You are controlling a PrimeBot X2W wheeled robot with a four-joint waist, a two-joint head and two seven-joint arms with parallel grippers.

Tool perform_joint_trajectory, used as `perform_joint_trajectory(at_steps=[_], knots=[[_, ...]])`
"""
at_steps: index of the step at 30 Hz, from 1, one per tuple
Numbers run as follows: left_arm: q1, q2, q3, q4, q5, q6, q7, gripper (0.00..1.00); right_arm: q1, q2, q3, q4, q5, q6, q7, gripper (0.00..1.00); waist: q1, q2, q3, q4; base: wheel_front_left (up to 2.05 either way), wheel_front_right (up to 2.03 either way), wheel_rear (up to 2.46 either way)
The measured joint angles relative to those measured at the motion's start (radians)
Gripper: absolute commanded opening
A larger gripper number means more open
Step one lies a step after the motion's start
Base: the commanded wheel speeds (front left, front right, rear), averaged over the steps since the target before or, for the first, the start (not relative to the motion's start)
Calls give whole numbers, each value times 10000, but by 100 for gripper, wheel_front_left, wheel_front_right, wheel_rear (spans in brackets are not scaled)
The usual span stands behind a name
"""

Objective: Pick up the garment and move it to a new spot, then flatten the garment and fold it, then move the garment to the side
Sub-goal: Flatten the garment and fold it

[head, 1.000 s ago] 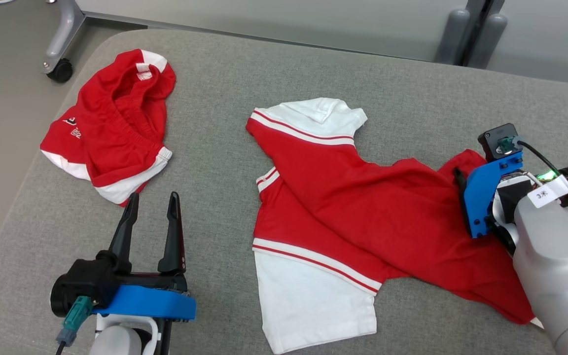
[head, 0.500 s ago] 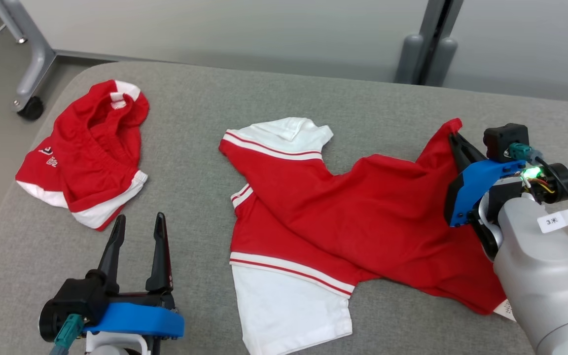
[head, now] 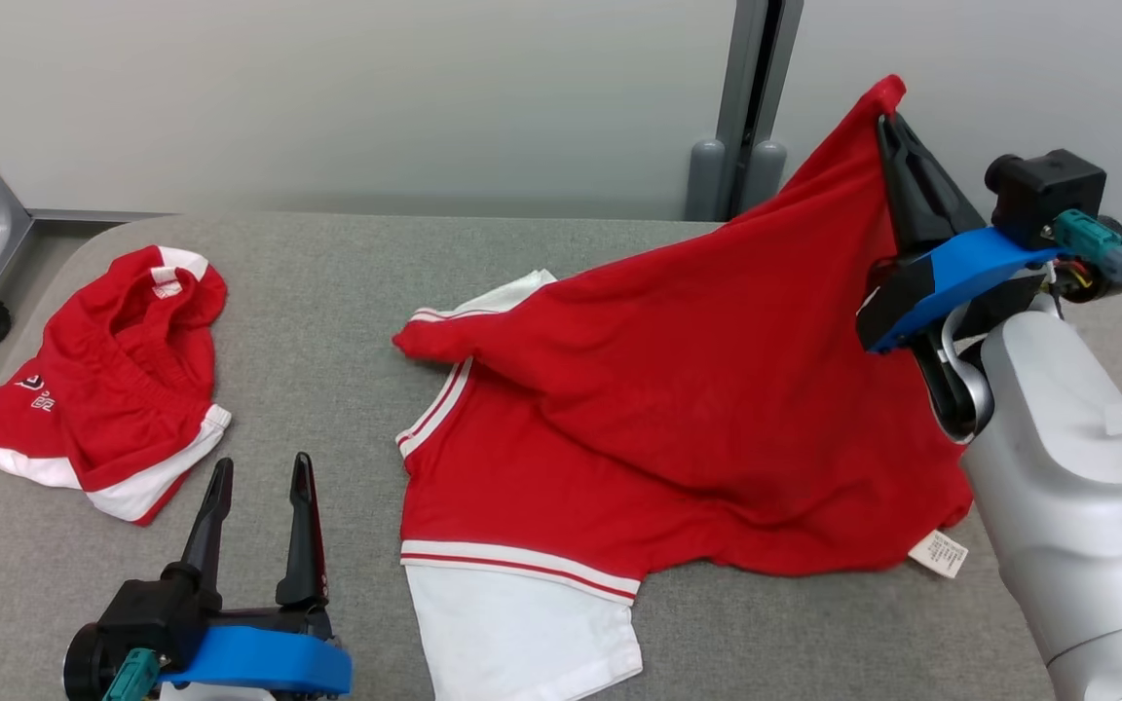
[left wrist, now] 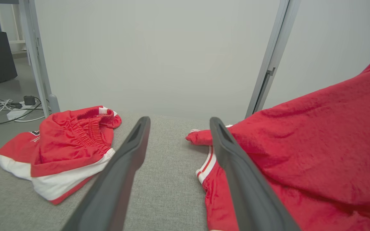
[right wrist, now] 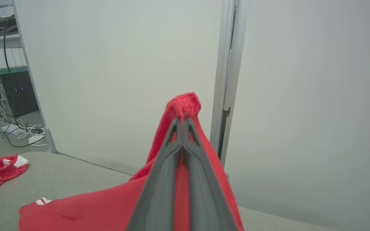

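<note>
We see the grey padded table [head: 347, 321] bearing the red-and-white shirt [head: 678, 389] right of centre, its far right corner lifted. Well apart at the left lie red shorts [head: 103, 380]. The right wrist view shows our right gripper [right wrist: 182, 119] pinched tight on that corner, which is plain to see in the head view. Our left gripper [head: 262, 472] stands spread and empty, near left. A white care label [head: 938, 553] hangs at the hem.

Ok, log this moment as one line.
phase: pick up | right gripper: shut on red shirt, edge held above table | left gripper: open, empty | red shorts: on table, untouched
</note>
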Motion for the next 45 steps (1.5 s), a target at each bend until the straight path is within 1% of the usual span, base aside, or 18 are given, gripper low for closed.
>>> perform_joint_trajectory(at_steps=[9, 14, 19, 25, 29, 30, 31, 32, 34, 35, 36, 37, 38, 41, 42, 43, 45], knots=[[0, 0, 50, -15, 58, -6, 0, 100, 208, 33, -506, -1553, -224, 0, 134, 0, 0, 0, 11, -43, 0, 0, 0], [-5, 2, 96, -44, 58, -8, 0, 100, 374, 180, -744, -2322, -449, 0, 531, 0, 0, 0, 127, -57, 0, 0, 0], [-84, 2, 33, -40, 31, -21, 0, 100, 545, 236, -846, -2604, -709, 0, 941, 0, 0, 0, 270, 38, 0, 0, 0], [-401, 0, -234, -13, -42, -25, 0, 100, 489, 257, -886, -2577, -988, 0, 1160, 0, 1, 0, 538, 276, 0, 0, 0], [-746, 2, -454, 21, -190, -52, 0, 100, -71, 313, -729, -2059, -1185, 0, 1229, 0, 2, 0, 792, 597, 0, 0, 0], [-831, 2, -550, 36, -215, -52, 0, 100, -245, 334, -679, -1856, -1275, 0, 1239, 0, 2, 0, 858, 700, 0, 0, 0], [-985, 0, -673, 61, -297, -52, 0, 100, -626, 447, -537, -1406, -1419, 0, 1197, 0, 2, 0, 1004, 899, 0, 0, 0], [-985, 0, -673, 61, -297, -52, 0, 100, -626, 447, -537, -1406, -1419, 0, 1197, 0, 2, 0, 1004, 899, 0, 0, 0], [-1144, 4, -805, 81, -372, -52, 0, 100, -1055, 579, -380, -878, -1523, 0, 1097, 0, 3, 0, 1170, 1102, 0, 0, 0], [-1290, -4, -949, 109, -451, -52, 0, 100, -1492, 708, -161, -272, -1680, 0, 995, 0, 2, 0, 1334, 1312, 0, 0, 0], [-1290, -4, -949, 109, -451, -52, 0, 100, -1492, 708, -161, -272, -1680, 0, 995, 0, 2, 0, 1334, 1312, 0, 0, 0], [-1394, 2, -1020, 136, -535, -52, 0, 100, -1913, 840, 33, 309, -1684, 0, 813, 0, 2, 0, 1505, 1503, 0, 0, 0], [-1394, 2, -1020, 136, -535, -52, 0, 100, -1913, 840, 33, 309, -1684, 0, 813, 0, 2, 0, 1505, 1503, 0, 0, 0], [-1530, 2, -1177, 169, -625, -54, 0, 100, -2384, 949, 370, 1172, -1789, 0, 558, 0, 3, 0, 1747, 1769, 0, 0, 0], [-1621, 0, -1229, 182, -654, -54, 0, 100, -2606, 988, 545, 1664, -1778, 0, 414, 0, 3, 0, 1894, 1910, 0, 0, 0], [-1621, 0, -1229, 182, -654, -54, 0, 100, -2606, 988, 545, 1664, -1778, 0, 414, 0, 3, 0, 1894, 1910, 0, 0, 0], [-1685, 4, -1250, 209, -709, -54, 0, 100, -2749, 995, 819, 2146, -1540, 0, 337, 0, 3, 0, 2021, 2021, 0, 0, 0]])
